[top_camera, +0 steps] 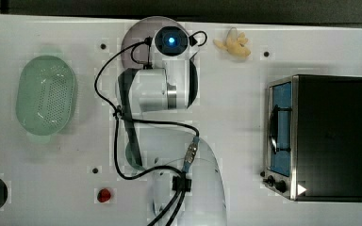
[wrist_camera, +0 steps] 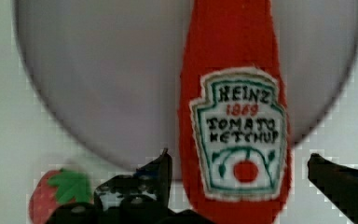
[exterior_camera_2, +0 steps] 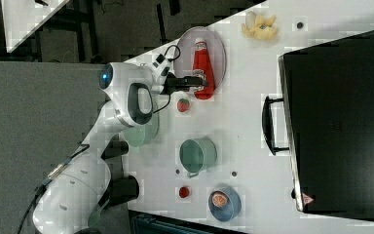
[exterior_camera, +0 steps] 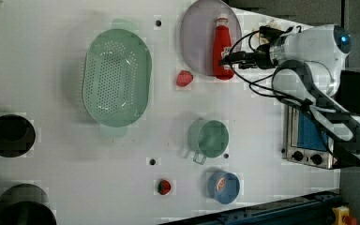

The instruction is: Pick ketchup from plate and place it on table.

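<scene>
The ketchup (wrist_camera: 235,93), a red bottle with a white label, lies flat on the pale lilac plate (wrist_camera: 98,79) at the far edge of the white table (exterior_camera: 51,178). Its base overhangs the plate's rim toward a strawberry. My gripper (wrist_camera: 240,170) is open, one finger on each side of the bottle's label end with small gaps, not squeezing it. In the left view the gripper (exterior_camera: 227,60) hovers over the ketchup (exterior_camera: 222,40) on the plate (exterior_camera: 197,37). The right view shows the same: gripper (exterior_camera_2: 200,82), ketchup (exterior_camera_2: 202,61), plate (exterior_camera_2: 219,46). In the top view my arm covers most of the plate (top_camera: 136,35).
A red strawberry (exterior_camera: 184,78) lies just off the plate. A mint-green basket (exterior_camera: 117,77), a green mug (exterior_camera: 209,138), a blue bowl (exterior_camera: 224,186) and a small red piece (exterior_camera: 164,186) stand on the table. A toaster oven (top_camera: 318,136) sits at the top view's right.
</scene>
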